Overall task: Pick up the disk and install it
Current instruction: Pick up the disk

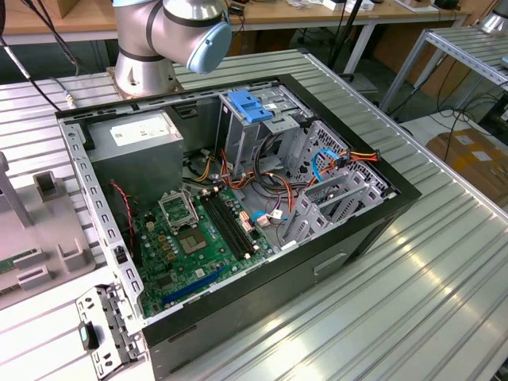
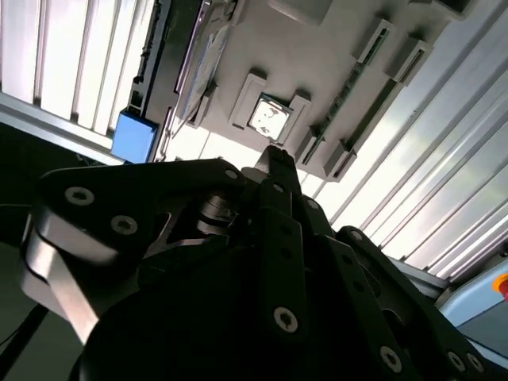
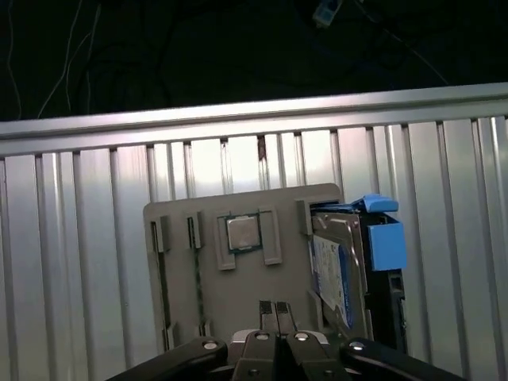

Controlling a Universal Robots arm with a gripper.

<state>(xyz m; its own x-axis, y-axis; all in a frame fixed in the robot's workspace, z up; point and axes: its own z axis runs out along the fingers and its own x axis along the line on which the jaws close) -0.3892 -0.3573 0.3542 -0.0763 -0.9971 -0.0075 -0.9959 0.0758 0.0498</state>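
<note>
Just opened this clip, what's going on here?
The robot arm's tool, shut and empty, hangs over a grey parts holder on the ribbed table. The disk stands on edge in that holder, just beside the tool and not yet gripped. The open computer case lies on the same table.

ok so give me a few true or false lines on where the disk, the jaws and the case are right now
1. The disk stands on edge at the side of the grey tray. True.
2. The jaws are clamped on the disk. False: they are shut on nothing, over the tray and apart from the disk.
3. The computer case lies open with its motherboard exposed. True.
4. The power supply lies outside the case. False: the power supply sits inside the case.
5. A processor chip lies in a recess of the tray. True.
</note>
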